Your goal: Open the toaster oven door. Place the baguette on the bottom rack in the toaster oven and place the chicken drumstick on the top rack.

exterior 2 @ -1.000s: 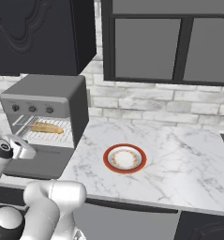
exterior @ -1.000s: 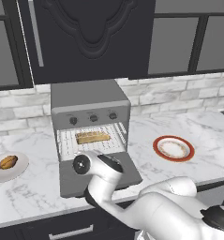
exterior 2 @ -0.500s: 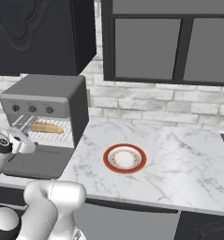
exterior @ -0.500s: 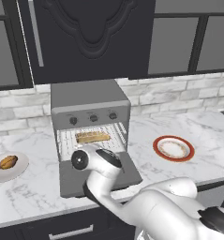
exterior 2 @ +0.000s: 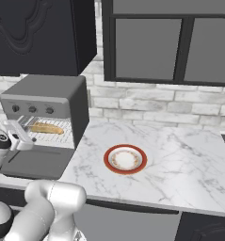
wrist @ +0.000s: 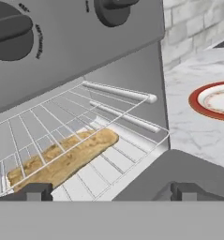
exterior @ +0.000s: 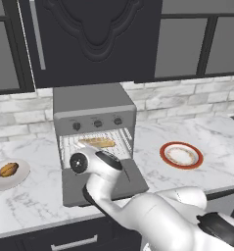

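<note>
The toaster oven door [exterior: 106, 184] lies folded down flat in front of the toaster oven [exterior: 91, 110], and the baguette [wrist: 62, 157] already rests on the bottom rack [wrist: 113, 171] inside it. The pincer [wrist: 108, 192] hangs just before the oven mouth, its tips apart and empty. The chicken drumstick [exterior: 6, 170] waits on a white plate [exterior: 18, 176] to the oven's left on the worktop [exterior: 35, 201]. Best, I judge, to back straight out, clear of the top rack [wrist: 62, 122], before swinging left.
</note>
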